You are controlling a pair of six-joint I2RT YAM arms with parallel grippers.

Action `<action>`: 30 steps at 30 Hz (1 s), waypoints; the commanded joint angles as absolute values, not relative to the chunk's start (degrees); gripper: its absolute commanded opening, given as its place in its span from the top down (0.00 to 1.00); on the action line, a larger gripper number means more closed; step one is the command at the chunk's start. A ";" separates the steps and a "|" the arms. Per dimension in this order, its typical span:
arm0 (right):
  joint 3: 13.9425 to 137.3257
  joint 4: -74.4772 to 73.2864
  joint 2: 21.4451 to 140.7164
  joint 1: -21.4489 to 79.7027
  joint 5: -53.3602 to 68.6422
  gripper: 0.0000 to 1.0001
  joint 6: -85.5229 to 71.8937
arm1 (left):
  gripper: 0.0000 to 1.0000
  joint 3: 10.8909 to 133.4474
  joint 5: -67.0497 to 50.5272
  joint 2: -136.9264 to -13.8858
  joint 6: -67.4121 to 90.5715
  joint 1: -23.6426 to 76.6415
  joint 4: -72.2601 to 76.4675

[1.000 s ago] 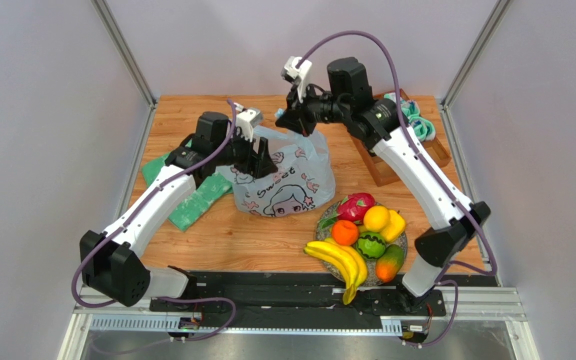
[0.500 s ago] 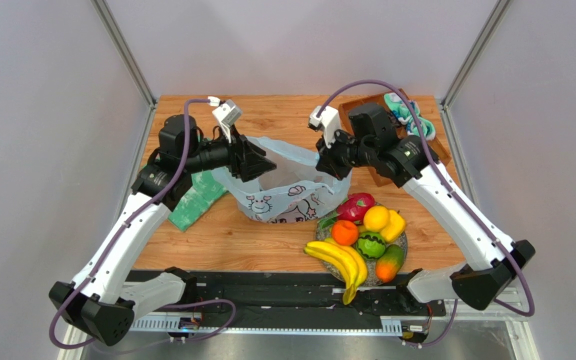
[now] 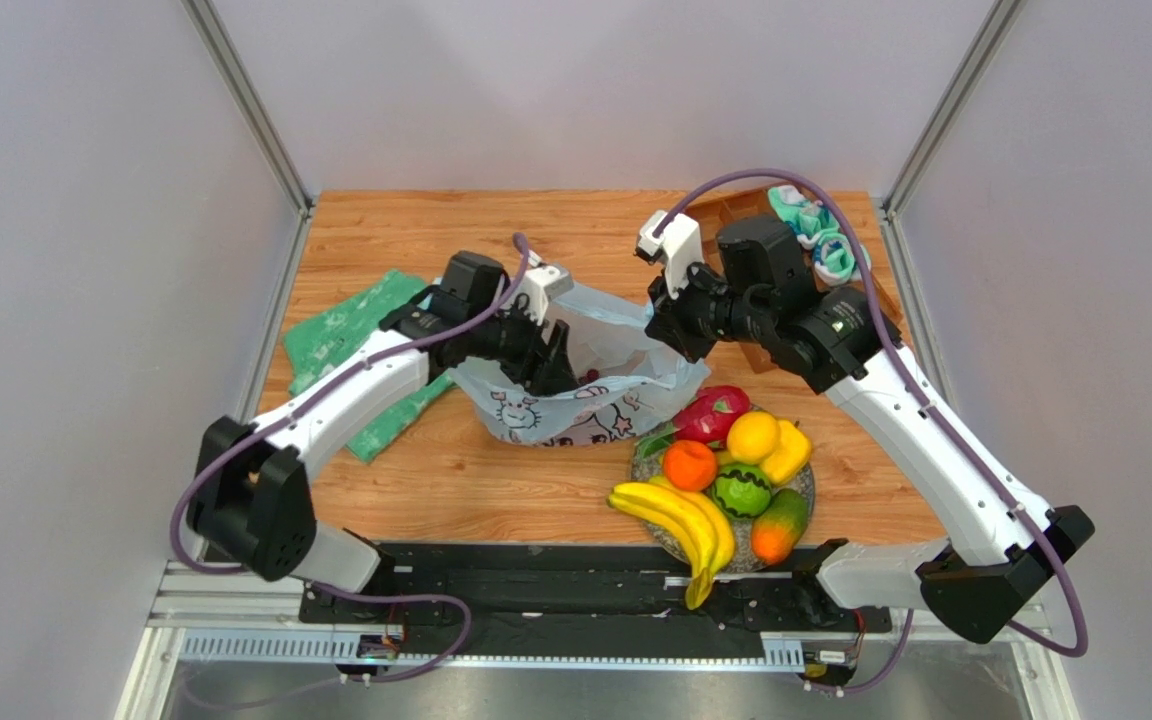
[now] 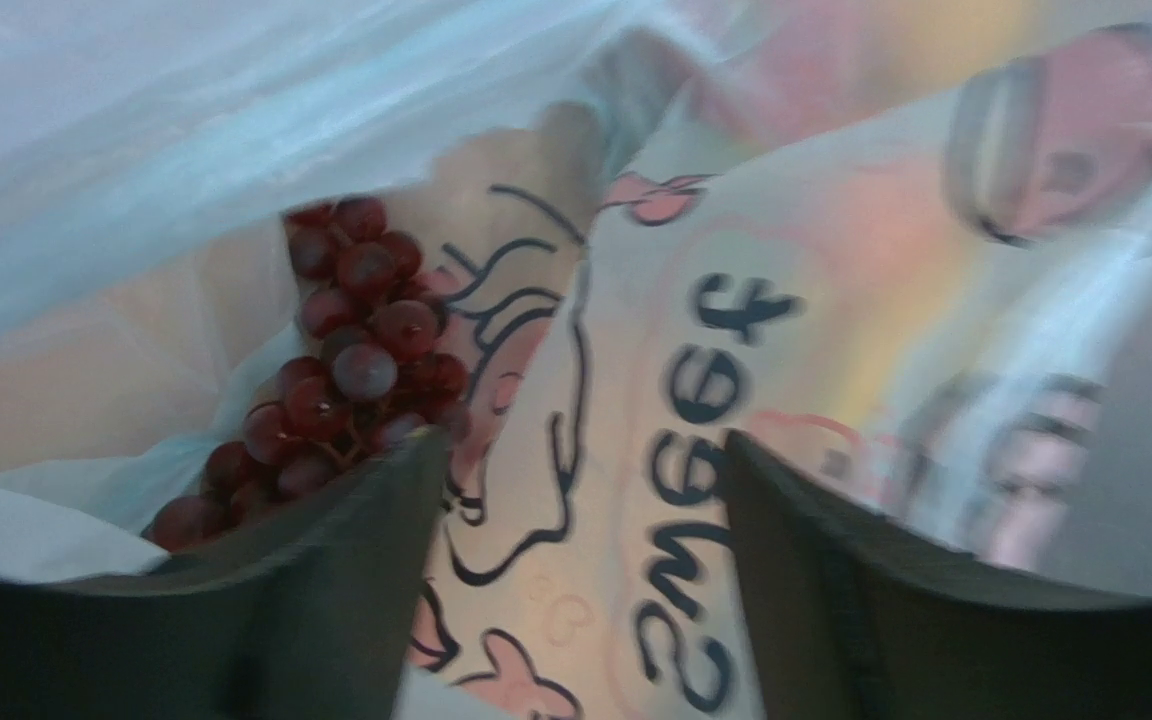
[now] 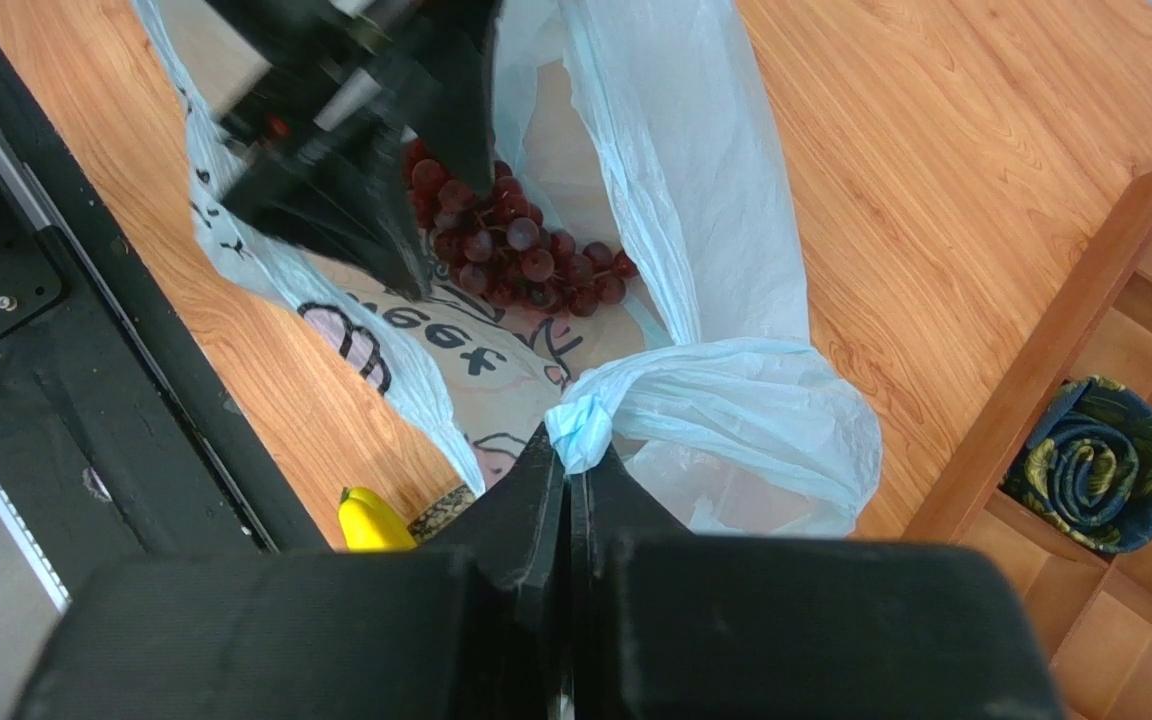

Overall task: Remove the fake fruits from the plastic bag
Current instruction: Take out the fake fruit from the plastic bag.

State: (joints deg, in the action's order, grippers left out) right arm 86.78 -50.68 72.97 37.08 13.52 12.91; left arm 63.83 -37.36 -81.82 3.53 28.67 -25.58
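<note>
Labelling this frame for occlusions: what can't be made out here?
Other fruit under the grapes: folds of the plastic bag and the left gripper hide its bottom, both wrist views.
Whether that gripper touches the grapes: unclear everywhere.
Wooden box contents: cut by right wrist frame edge; right arm covers most from above.

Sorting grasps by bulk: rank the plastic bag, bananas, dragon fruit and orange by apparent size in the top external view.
1. plastic bag
2. bananas
3. dragon fruit
4. orange, only a little smaller than the dragon fruit
</note>
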 commanded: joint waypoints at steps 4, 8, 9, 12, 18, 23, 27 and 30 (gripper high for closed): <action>89.03 -47.90 72.51 37.09 12.66 1.00 13.10 | 0.08 66.62 -24.00 -93.16 0.78 29.53 -25.76; 89.39 -47.81 73.47 37.09 13.18 1.00 13.10 | 0.04 67.06 -22.06 -97.80 1.32 30.93 -23.82; 89.30 -47.64 73.74 37.09 13.36 1.00 12.92 | 0.04 67.58 -22.32 -99.04 0.62 31.98 -23.99; 89.03 -47.29 74.27 37.09 14.15 1.00 12.66 | 0.03 69.34 -22.85 -103.35 0.96 33.57 -24.96; 89.04 -46.85 75.06 37.09 14.06 1.00 13.01 | 0.22 69.52 -21.54 -103.62 0.09 34.72 -24.43; 88.33 -46.05 75.23 37.09 13.80 1.00 13.09 | 0.83 70.93 -20.30 -102.84 -3.07 34.45 -26.19; 88.24 -45.70 75.41 37.09 13.01 1.00 13.10 | 1.00 72.59 -22.57 -99.24 -4.48 33.40 -29.60; 88.42 -45.70 76.29 37.09 12.48 1.00 13.27 | 1.00 74.88 -34.41 -93.18 -4.57 30.07 -32.07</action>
State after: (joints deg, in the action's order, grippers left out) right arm 87.15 -48.51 75.46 37.08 13.54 12.93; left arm 70.32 -22.70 -102.54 -2.44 33.43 -28.62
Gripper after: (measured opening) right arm 0.010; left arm 0.045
